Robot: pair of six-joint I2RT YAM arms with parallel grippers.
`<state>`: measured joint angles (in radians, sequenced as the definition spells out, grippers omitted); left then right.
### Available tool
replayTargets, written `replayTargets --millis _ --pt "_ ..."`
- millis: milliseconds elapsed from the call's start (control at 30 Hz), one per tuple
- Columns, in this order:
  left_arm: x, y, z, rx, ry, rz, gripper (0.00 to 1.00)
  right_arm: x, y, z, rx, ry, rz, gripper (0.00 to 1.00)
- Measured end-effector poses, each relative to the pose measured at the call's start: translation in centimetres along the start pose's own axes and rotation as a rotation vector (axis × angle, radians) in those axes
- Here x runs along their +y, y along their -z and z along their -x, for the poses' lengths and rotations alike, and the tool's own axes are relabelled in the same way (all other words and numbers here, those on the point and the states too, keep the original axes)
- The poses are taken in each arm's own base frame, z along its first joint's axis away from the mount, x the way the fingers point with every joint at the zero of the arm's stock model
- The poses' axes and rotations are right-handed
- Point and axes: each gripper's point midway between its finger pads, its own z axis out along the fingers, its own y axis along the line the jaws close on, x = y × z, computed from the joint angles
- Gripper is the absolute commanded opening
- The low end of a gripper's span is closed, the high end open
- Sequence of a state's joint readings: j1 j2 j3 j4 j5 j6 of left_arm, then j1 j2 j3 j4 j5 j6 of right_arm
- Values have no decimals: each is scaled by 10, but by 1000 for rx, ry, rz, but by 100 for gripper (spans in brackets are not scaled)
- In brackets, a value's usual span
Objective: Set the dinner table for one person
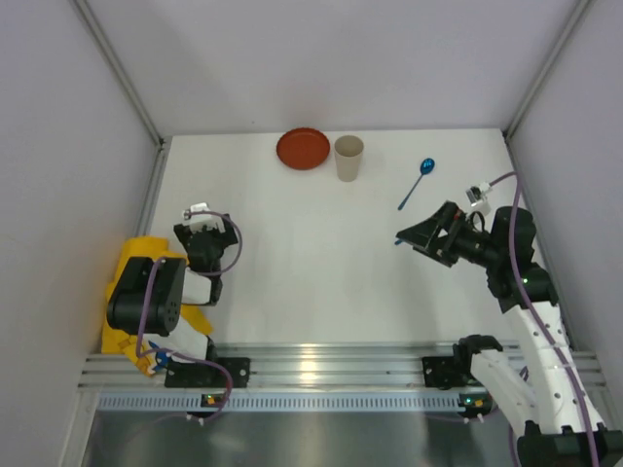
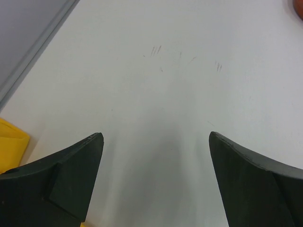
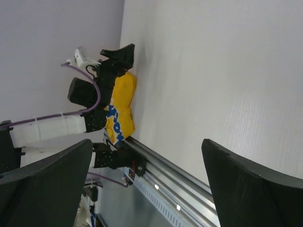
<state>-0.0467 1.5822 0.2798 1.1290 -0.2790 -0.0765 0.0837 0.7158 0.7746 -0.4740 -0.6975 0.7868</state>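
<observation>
The dinner table (image 1: 321,272) is a white tabletop with an aluminium rail (image 1: 321,368) along its near edge. An orange-red plate (image 1: 303,149), a beige cup (image 1: 348,158) and a blue spoon (image 1: 416,183) lie at the far side. My left gripper (image 1: 206,227) is open and empty, low over bare table at the left (image 2: 156,142); the plate's edge (image 2: 299,8) shows at the top right of the left wrist view. My right gripper (image 1: 411,236) is open and empty above the table at the right, pointing left, just below the spoon (image 3: 147,146).
A yellow printed cloth (image 1: 136,292) lies bunched under the left arm at the near left corner; it also shows in the left wrist view (image 2: 12,142) and the right wrist view (image 3: 120,106). Grey walls enclose the table on three sides.
</observation>
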Motion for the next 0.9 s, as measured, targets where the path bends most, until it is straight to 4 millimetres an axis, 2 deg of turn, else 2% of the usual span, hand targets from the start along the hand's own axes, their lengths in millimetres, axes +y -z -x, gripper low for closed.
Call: replayTargets --millis 133,233,267,333,433,500,533,600,667,733,900 --pt "-2 0 0 0 -1 -11 99 -2 1 2 -6 -9 -25 100" --pt "-11 6 -2 56 -32 -76 98 -7 -3 -2 26 -30 -37 100" --pt "-15 8 5 71 -41 -94 99 -9 -6 -3 44 -38 -38 100" --pt "-17 2 40 80 -5 -73 98 -14 -10 -6 75 -51 -49 100" --pt "-12 -13 131 43 115 41 98 -25 -15 -10 108 -76 -81 100" --pt "-11 -13 180 10 175 72 99 -25 -15 -10 109 -74 -85 100" --pt "-11 -9 199 5 199 74 99 -25 -15 -10 110 -69 -88 100" --pt "-15 0 220 34 236 63 99 -25 -18 -10 119 -62 -96 100" --pt "-18 9 222 103 254 60 99 -23 -22 -8 134 -50 -103 100" --pt "-18 19 208 197 261 70 99 -23 -27 -7 148 -41 -110 100" --pt "-10 63 139 463 250 105 99 -27 -36 -11 184 -30 -134 100"
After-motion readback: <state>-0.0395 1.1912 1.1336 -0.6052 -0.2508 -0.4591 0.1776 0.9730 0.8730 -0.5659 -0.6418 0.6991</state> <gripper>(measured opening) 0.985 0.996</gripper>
